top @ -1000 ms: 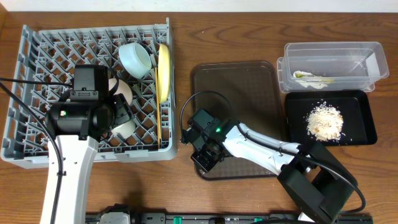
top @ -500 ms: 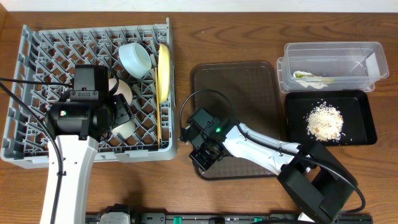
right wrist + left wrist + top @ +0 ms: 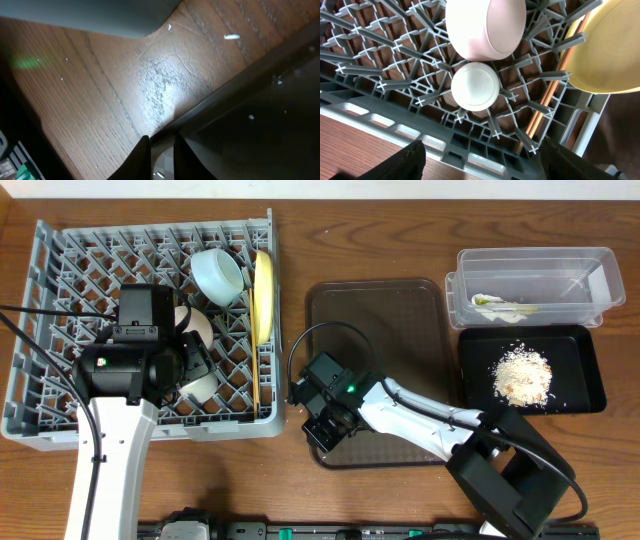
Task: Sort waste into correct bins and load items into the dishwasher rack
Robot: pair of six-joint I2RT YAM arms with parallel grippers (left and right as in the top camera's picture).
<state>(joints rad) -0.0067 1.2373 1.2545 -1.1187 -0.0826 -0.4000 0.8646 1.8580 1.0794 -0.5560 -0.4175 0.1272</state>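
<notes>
Over at the left, the round pale-yellow plate point(image 3: 262, 295) stands on edge in the large grey lattice-pegged plastic rack point(image 3: 60, 280). Its long axis runs front to back, as do the thin wooden chopsticks point(image 3: 542, 112) beside it. The left gripper point(image 3: 485, 165) hangs spread above a small cream cup point(image 3: 475, 86). The right gripper point(image 3: 161, 152) has its fingers nearly together astride the smooth brown tray point(image 3: 400, 310) rim; whether they pinch it, I cannot tell.
</notes>
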